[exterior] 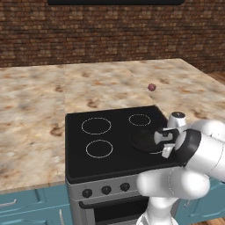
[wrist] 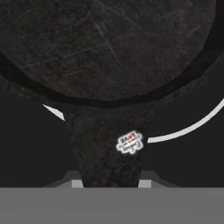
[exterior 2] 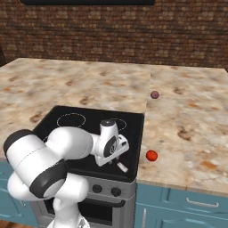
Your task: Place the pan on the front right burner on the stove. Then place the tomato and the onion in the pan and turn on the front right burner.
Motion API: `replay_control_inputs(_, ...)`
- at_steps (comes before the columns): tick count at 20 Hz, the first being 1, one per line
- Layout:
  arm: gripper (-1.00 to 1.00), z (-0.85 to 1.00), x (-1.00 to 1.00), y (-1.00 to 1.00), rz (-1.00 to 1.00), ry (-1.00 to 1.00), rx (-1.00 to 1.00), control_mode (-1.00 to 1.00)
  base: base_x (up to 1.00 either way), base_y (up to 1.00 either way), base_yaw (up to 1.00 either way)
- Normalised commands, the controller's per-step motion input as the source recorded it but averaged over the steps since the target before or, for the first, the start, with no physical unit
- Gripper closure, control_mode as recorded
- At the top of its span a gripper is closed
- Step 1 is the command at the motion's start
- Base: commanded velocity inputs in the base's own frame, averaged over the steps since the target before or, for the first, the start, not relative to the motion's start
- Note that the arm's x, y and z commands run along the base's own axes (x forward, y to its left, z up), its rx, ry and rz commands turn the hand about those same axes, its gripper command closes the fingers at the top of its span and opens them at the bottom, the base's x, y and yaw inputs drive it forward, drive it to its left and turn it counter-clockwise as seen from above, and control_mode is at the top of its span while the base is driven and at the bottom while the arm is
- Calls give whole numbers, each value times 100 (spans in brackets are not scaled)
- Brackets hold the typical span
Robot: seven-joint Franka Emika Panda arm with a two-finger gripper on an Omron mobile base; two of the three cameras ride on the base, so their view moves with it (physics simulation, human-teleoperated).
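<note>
On pan (wrist: 109,48) handle: small white sticker (wrist: 130,142), lettering unreadable.

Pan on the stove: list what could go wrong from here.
1. The gripper is shut on the pan's handle; opening carelessly may nudge the pan off the front right burner.
2. The tomato lies near the counter's front edge; a clumsy grasp could roll it off.

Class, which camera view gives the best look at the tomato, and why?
The right base view: the tomato sits in the open on the counter just right of the stove, bright red and unblocked. The left base and hand views give no look at it.
</note>
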Motion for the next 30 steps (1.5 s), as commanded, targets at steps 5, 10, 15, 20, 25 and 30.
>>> replay_control_inputs(5,100,-16,0,0,0,0,-3,-100,0,0,0)
replay_control_inputs(10,100,-14,0,0,0,0,-2,-100,0,0,0)
replay_control_inputs(15,100,-12,2,0,-6,0,-2,-100,0,0,0)
replay_control_inputs(20,100,-9,1,-7,-14,0,-5,-100,0,0,0)
replay_control_inputs(25,100,-9,0,-9,-15,0,-5,-100,0,0,0)
replay_control_inputs(30,-100,-16,0,-1,-10,0,-5,-100,0,0,0)
